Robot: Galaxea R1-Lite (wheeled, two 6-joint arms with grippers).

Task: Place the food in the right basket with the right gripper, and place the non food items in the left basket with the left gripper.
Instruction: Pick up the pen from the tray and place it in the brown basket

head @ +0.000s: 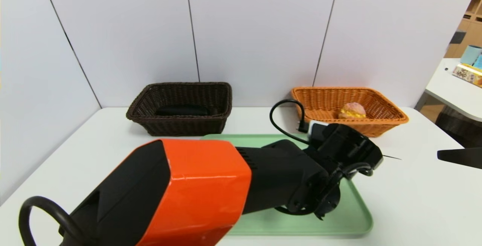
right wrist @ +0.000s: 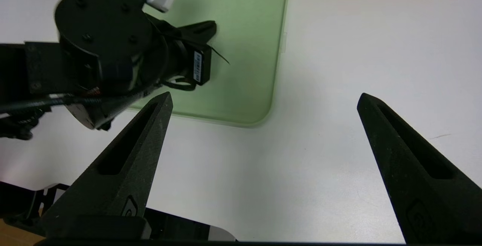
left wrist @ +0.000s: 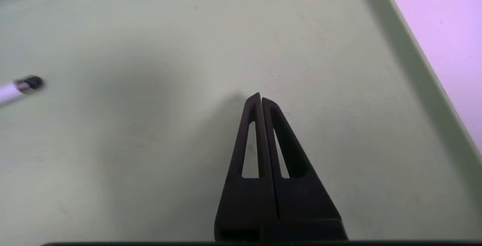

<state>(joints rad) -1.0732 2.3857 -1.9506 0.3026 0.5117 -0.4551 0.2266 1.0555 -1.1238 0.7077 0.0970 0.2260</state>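
Left gripper (left wrist: 261, 96) over green tray (left wrist: 339, 144), fingers pressed together, empty; pen (left wrist: 19, 87) on tray, near it, apart. Right gripper (right wrist: 265, 101) spread wide, over white table (right wrist: 301, 170). Beyond both: bun (head: 353, 110) in orange basket (head: 388, 112).

Bright overall, w/ soft shadows, pen blurry (left wrist: 19, 88).

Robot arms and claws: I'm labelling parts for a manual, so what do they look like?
The left arm is black with a glossy orange shell and looping black cables. The left claw has tapered black fingers with cut-out slots; the right claw has pointed black ones.
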